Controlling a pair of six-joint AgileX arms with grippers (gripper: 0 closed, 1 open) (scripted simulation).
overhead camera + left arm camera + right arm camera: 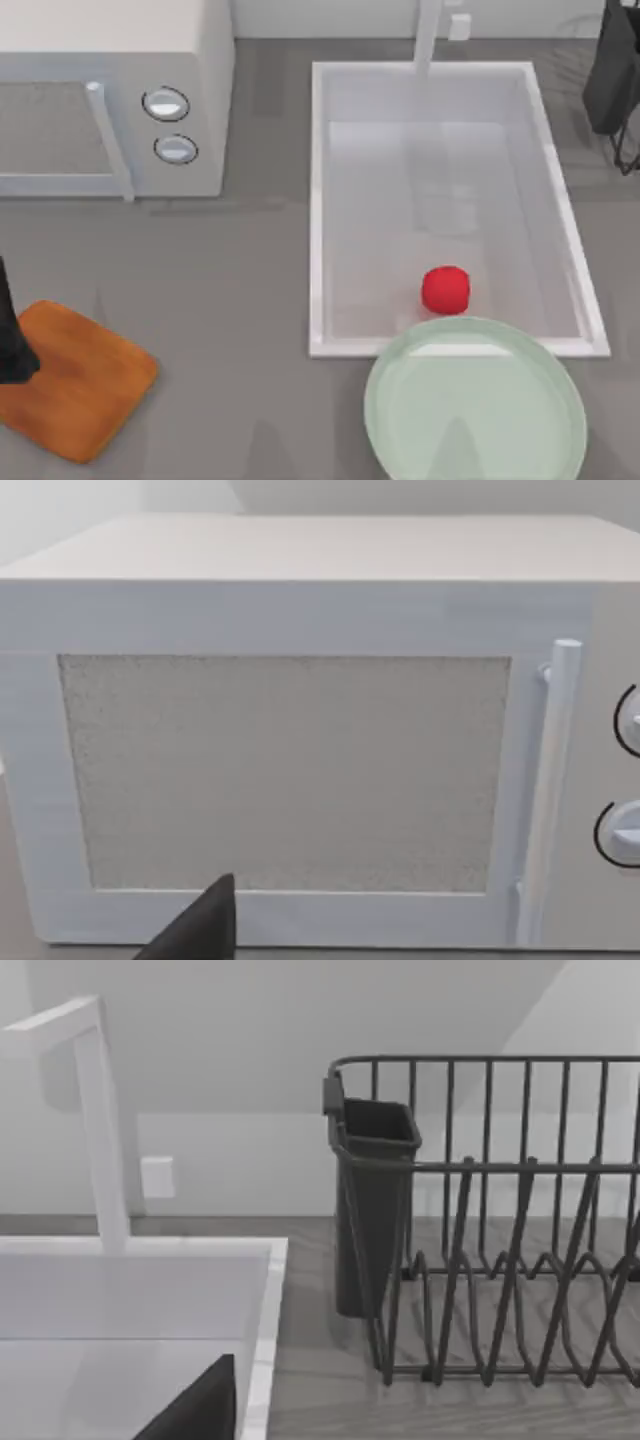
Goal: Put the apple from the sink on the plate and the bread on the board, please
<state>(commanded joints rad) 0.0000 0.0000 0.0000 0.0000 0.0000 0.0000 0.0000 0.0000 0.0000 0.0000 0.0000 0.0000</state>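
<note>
The red apple lies in the white sink, close to its near rim. The pale green plate sits at the table's front, and its far edge overlaps that rim just below the apple. At the front left lies the wooden board, bare on top. The bread is out of view. My left arm stands at the left edge over the board's corner; a dark part of my left gripper faces the microwave. A dark part of my right gripper shows near the sink's corner.
A white microwave with two knobs fills the back left, door shut. A white faucet post rises behind the sink. A dark wire dish rack with a cup holder stands at the back right.
</note>
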